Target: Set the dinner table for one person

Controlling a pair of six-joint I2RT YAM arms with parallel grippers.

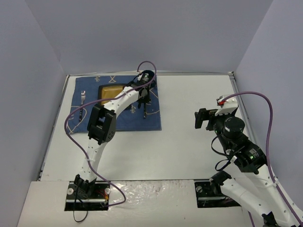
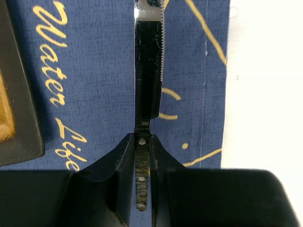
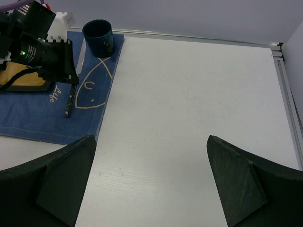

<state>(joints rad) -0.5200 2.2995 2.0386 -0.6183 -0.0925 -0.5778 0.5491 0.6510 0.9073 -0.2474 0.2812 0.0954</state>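
Observation:
The dinner table [image 1: 189, 94] is a large white top. A dark blue cloth [image 1: 151, 120] lies at its far left. On it are a dark square plate [image 1: 111, 92], a fork [image 1: 82, 101] to the plate's left and a dark blue mug [image 1: 148, 75] at the far right corner. My left gripper [image 1: 142, 97] is low over the cloth, right of the plate. It is shut on the handle of a black-handled knife [image 2: 148, 61], whose serrated blade points away along the cloth [image 2: 94, 71]. My right gripper [image 3: 151, 137] is open and empty above bare table [image 3: 189, 94].
Grey walls close in the table on three sides, and a metal rim [image 3: 284, 71] runs along its right edge. The right wrist view also shows the mug [image 3: 98, 37], the knife [image 3: 69, 104] and the left arm over the cloth [image 3: 42, 118].

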